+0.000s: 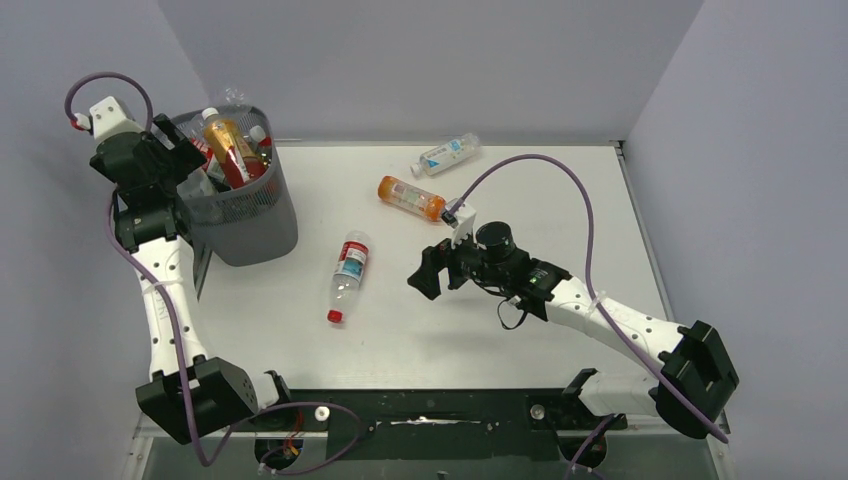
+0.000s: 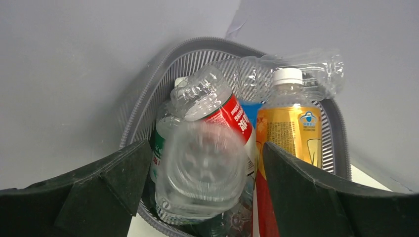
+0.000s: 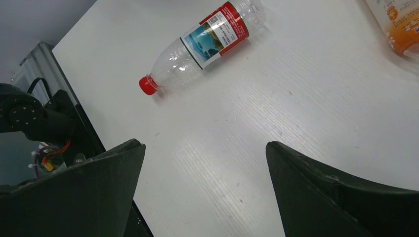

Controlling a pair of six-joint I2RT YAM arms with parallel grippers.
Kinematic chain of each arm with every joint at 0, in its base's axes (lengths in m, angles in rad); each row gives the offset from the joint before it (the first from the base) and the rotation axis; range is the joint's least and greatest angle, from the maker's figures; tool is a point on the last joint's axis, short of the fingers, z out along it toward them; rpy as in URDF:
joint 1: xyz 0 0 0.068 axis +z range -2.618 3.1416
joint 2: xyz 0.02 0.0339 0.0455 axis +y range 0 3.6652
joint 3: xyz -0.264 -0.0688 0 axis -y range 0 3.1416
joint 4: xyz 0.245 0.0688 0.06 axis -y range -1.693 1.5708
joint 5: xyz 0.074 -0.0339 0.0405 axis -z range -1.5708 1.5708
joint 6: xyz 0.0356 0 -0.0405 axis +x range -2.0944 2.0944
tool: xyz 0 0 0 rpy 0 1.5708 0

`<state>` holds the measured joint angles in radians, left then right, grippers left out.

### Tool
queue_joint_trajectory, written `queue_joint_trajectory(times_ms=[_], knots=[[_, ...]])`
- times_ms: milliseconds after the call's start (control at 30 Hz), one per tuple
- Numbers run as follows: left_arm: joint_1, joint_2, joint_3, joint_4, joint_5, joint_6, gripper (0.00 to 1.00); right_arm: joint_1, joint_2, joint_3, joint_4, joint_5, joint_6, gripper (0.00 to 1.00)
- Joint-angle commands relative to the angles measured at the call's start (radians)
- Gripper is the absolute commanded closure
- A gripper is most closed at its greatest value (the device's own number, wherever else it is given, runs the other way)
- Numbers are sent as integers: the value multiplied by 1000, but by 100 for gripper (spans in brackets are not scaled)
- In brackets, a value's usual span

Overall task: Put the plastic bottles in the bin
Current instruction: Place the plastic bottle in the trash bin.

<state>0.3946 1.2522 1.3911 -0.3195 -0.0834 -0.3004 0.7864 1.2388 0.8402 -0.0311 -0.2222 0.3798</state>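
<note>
1. The dark grey wire-mesh bin stands at the far left corner of the white tabletop, packed with plastic bottles up to its rim.
2. The left pincer hangs over the bin's left rim. In the left wrist view its jaws stand wide apart, and a blurred clear plastic bottle sits between them, touching neither, just above the heap.
3. Behind that bottle in the bin lie a clear bottle with a red label, a white-capped bottle with a yellow-orange label, a green-labelled bottle and a crumpled clear bottle across the far rim.
4. The right pincer hovers well above mid-tabletop, its jaws spread wide and holding nothing.
5. A clear bottle with a red cap and a red-and-blue label lies on its side just left of the right pincer, cap toward the arms. The right wrist view shows it ahead of the fingers.
6. An orange bottle with a pale label lies farther back, near the right wrist.
7. A clear bottle with a blue-and-white label lies near the far edge, just beyond the orange one.
</note>
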Motion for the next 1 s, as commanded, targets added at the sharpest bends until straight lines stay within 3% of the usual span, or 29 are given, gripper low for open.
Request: queue_joint_trajectory(times_ms=[0, 333, 533, 733, 867, 967], knots=[[7, 2, 74, -18, -25, 6, 16, 3, -17, 4, 54, -1, 14, 0], [16, -13, 220, -93, 35, -25, 16, 3, -20, -11, 63, 4, 19, 1], [13, -50, 299, -146, 192, -57, 16, -1, -16, 1, 53, 16, 11, 2], [-22, -109, 279, -152, 332, -99, 16, -36, -36, 20, 42, 26, 77, 2], [-130, -114, 266, -168, 379, -126, 16, -73, -54, 62, -23, 59, 107, 2], [-361, -106, 238, -195, 278, -112, 16, -111, -63, 80, -69, 85, 127, 2]])
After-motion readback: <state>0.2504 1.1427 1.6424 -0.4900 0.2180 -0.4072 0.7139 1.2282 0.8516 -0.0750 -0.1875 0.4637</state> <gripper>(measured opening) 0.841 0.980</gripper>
